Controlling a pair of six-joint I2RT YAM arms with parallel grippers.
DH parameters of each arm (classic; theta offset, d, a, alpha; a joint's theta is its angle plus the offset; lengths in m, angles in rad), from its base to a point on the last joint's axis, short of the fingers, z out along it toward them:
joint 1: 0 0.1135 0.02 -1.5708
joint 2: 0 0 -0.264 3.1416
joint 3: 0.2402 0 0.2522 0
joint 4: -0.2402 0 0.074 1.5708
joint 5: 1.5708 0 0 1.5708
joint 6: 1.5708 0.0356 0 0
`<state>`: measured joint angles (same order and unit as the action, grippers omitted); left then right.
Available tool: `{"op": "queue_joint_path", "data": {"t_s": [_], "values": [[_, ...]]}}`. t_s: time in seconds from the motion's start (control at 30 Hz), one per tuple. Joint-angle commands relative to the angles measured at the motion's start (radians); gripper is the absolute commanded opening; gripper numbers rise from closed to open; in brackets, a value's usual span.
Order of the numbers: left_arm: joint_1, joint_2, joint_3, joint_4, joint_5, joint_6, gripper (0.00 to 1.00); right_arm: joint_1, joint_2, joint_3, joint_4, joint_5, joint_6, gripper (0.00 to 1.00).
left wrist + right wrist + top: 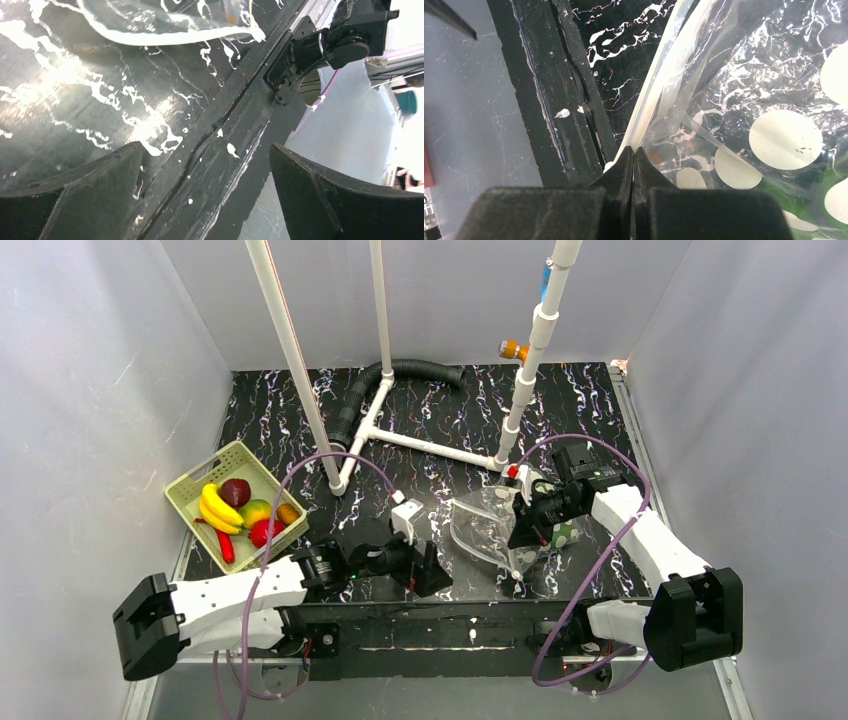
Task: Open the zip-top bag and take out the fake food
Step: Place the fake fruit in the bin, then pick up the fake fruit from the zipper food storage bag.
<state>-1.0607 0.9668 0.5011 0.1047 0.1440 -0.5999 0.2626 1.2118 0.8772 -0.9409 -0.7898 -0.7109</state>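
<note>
Right gripper (633,154) clamped, pinching zip-top bag (744,90)

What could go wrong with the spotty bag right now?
The right gripper pinches only the rim of the zip-top bag, which might slip out. The left gripper hangs open, off the bag, so a pull may just drag it. A green piece shows through the plastic and could roll off the table.

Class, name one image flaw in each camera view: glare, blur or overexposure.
Top view: even light, faint sheen on the bag. Left wrist view: strong glare on the table, white washout at the right edge. Right wrist view: sparkling highlights on the bag's creases; right gripper dark, soft.
</note>
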Motion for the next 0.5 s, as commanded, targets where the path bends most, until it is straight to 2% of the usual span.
{"op": "queue_joint_path", "data": {"t_s": [0.0,0.27,0.47], "values": [[-0.077,0.075,0.039,0.178,-0.113,0.095,0.98,-0.003,-0.010,0.043,-0.020,-0.044,-0.017,0.01],[-0.155,0.175,0.062,0.251,-0.200,0.190,0.98,0.012,-0.025,0.061,-0.034,-0.130,-0.011,0.01],[-0.173,0.232,0.053,0.346,-0.251,0.220,0.93,0.080,-0.031,0.103,-0.037,-0.150,0.000,0.01]]}}
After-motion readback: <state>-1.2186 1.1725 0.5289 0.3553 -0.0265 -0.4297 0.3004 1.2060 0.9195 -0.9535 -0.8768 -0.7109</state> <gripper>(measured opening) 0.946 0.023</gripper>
